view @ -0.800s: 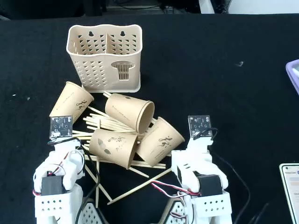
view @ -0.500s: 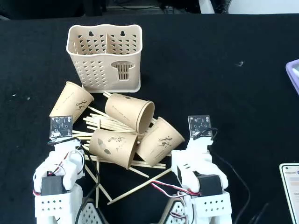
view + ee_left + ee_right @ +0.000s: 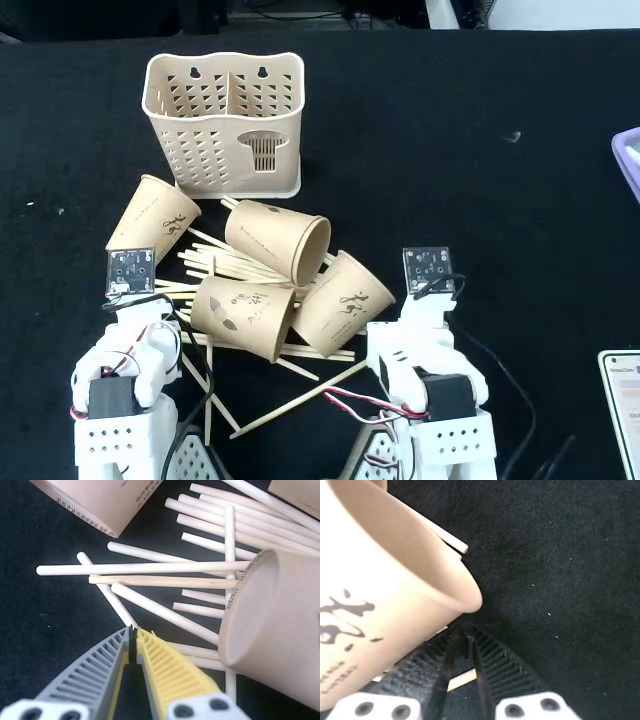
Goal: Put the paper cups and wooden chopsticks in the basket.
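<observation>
Several brown paper cups lie on their sides on the black table: one (image 3: 153, 218) near the basket's left corner, one (image 3: 277, 240) in the middle, one (image 3: 242, 315) in front, one (image 3: 341, 290) to its right. Wooden chopsticks (image 3: 215, 262) are scattered under and around them. The beige slotted basket (image 3: 224, 122) stands upright behind the pile. My left gripper (image 3: 131, 634) is shut and empty just above the chopsticks (image 3: 150, 569), beside a cup's base (image 3: 272, 630). My right gripper (image 3: 464, 630) is shut and empty under the rim of a cup (image 3: 380, 575).
Both arms' bases (image 3: 120, 400) (image 3: 430, 385) sit at the table's front edge. A purple container's edge (image 3: 628, 155) shows at the far right and a phone with a lit screen at the front right. Open black table lies right of the pile.
</observation>
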Available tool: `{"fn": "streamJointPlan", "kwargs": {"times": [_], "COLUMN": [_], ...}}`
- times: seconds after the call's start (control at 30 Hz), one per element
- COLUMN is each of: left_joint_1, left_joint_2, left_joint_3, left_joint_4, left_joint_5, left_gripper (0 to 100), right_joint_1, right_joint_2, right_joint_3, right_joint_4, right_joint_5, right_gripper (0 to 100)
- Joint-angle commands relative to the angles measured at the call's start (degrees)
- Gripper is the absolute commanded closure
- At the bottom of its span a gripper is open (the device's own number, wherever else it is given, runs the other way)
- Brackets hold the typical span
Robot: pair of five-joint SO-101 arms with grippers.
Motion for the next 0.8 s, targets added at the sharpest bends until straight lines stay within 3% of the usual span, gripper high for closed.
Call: {"fn": "streamJointPlan", "kwargs": {"times": [0.0,0.77], "left_joint_1": [0.2,0.7], "left_joint_2": [0.0,0.0], "left_joint_3": [1.3,1.3], "left_joint_4": [-0.8,-0.8], "left_joint_5": [0.4,0.5], "left_gripper": [97,97], "right_joint_1": [1.0,0.7], "right_joint_2": [-5.4,-5.4], "right_joint_3": [-0.1,-0.1], "right_joint_4": [0.4,0.4], "right_joint_5": [-0.6,-0.6], "right_gripper": [98.6,98.6]}}
